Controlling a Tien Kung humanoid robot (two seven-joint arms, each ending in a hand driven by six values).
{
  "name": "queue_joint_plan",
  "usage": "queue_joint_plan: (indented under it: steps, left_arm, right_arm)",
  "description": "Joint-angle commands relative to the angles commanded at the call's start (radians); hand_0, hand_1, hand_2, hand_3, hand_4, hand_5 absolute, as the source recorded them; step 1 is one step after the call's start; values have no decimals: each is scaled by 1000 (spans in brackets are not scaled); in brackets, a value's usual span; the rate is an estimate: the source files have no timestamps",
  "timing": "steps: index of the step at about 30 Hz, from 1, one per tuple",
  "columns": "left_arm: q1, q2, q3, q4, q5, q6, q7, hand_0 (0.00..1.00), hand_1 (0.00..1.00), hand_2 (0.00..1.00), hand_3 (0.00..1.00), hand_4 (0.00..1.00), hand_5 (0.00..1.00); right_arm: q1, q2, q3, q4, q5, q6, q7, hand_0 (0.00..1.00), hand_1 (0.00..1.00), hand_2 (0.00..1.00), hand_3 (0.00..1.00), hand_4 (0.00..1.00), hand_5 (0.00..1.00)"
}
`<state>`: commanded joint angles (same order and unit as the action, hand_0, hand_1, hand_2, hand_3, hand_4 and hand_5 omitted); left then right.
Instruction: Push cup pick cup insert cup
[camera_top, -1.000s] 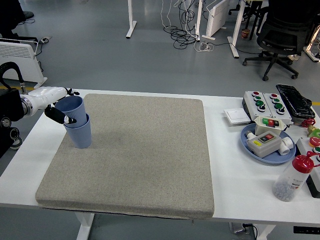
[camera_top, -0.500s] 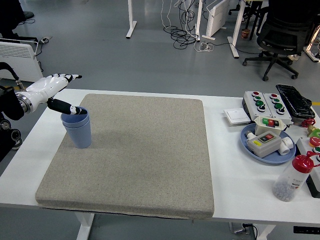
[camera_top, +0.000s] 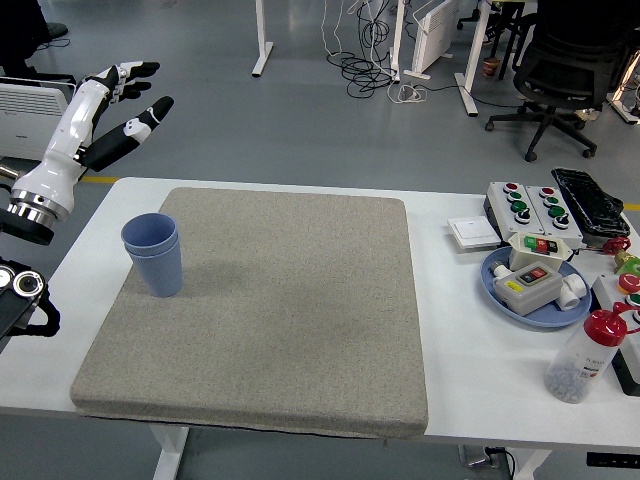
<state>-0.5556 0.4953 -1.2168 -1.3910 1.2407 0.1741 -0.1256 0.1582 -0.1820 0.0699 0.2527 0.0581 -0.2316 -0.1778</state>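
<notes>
While the left hand (camera_top: 100, 125) hangs raised above the table's far left corner with its fingers spread and holding nothing, the two nested blue cups (camera_top: 154, 254) stand upright on the grey mat (camera_top: 290, 320) near its left edge.

left hand (camera_top: 100, 130) | raised high | fingers spread, empty

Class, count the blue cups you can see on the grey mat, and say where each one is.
2. Both stand at the mat's left side: the lower cup upright on the mat, and the upper cup nested inside it, showing only its top. More could be hidden within the stack.
</notes>
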Motion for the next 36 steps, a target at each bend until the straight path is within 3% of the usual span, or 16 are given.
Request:
queue_joint_plan:
  steps: [2, 4, 5, 6, 10, 11, 12, 13, 16, 17, 18, 20, 22, 23, 29, 36]
  left_arm:
    - [58, -13, -26, -39, -78, 2, 4, 575, 631, 610, 603, 586, 935]
    - [136, -46, -84, -92, -169, 29, -28, 575, 631, 610, 603, 586, 935]
    - [172, -62, -112, -113, -208, 39, -50, 691, 735, 703, 669, 597, 994]
    - [204, -76, -134, -129, -247, 48, -68, 691, 735, 703, 669, 597, 994]
    - [368, -188, -275, -203, -423, 86, -205, 691, 735, 703, 669, 597, 994]
    - [407, -219, -307, -211, -462, 92, -241, 762, 792, 770, 708, 601, 998]
    - [451, -246, -336, -213, -507, 95, -274, 762, 792, 770, 708, 601, 998]
    - [485, -259, -349, -212, -546, 91, -292, 762, 792, 770, 708, 601, 998]
    - [565, -259, -346, -208, -670, 72, -312, 762, 792, 770, 708, 601, 998]
    - [590, -255, -339, -208, -715, 65, -312, 813, 837, 833, 783, 597, 998]
    - [614, -250, -329, -211, -754, 54, -311, 813, 837, 833, 783, 597, 998]
    - [638, -251, -324, -211, -812, 42, -307, 813, 837, 833, 783, 597, 998]
    - [646, -257, -320, -205, -818, 32, -303, 813, 837, 833, 783, 597, 998]
    - [647, -259, -320, -204, -819, 30, -303, 918, 910, 942, 901, 599, 998]
    - [671, -261, -279, -184, -760, -42, -225, 921, 918, 955, 922, 601, 998]
    - [704, -271, -236, -178, -719, -75, -168, 920, 919, 957, 930, 594, 998]
  right_arm:
    - [0, 0, 1, 0, -3, 0, 0, 708, 645, 655, 575, 101, 467]
    - [-1, 1, 6, -1, -11, 0, -2, 708, 645, 655, 575, 101, 467]
    - [-1, 1, 8, -1, -14, 0, -3, 708, 645, 655, 575, 101, 467]
    - [-2, 0, 9, -1, -17, 0, -3, 708, 645, 655, 575, 101, 467]
    - [-6, 1, 15, -1, -30, 0, -7, 708, 645, 655, 575, 101, 467]
    - [-8, 1, 20, -2, -40, 0, -10, 708, 646, 655, 575, 101, 467]
    - [-8, 2, 23, -2, -47, 0, -12, 708, 646, 655, 575, 101, 467]
    - [-9, 2, 25, -2, -53, 1, -13, 708, 646, 655, 575, 101, 467]
    - [-11, 0, 27, -2, -58, 2, -15, 708, 646, 655, 575, 101, 467]
    - [-11, 0, 28, -2, -58, 2, -16, 708, 646, 655, 575, 100, 465]
    - [-13, 0, 28, -3, -57, 2, -15, 708, 646, 655, 575, 100, 465]
    - [-14, 0, 28, -3, -56, 2, -15, 708, 646, 655, 575, 100, 465]
    - [-15, 1, 28, -3, -54, 2, -15, 708, 646, 655, 575, 100, 465]
    - [-14, 2, 27, -3, -54, 2, -15, 708, 645, 655, 576, 101, 465]
    - [-8, 2, 28, -3, -54, 3, -17, 708, 645, 654, 576, 101, 465]
    - [-1, -1, 22, -4, -48, 2, -13, 708, 645, 655, 576, 101, 466]
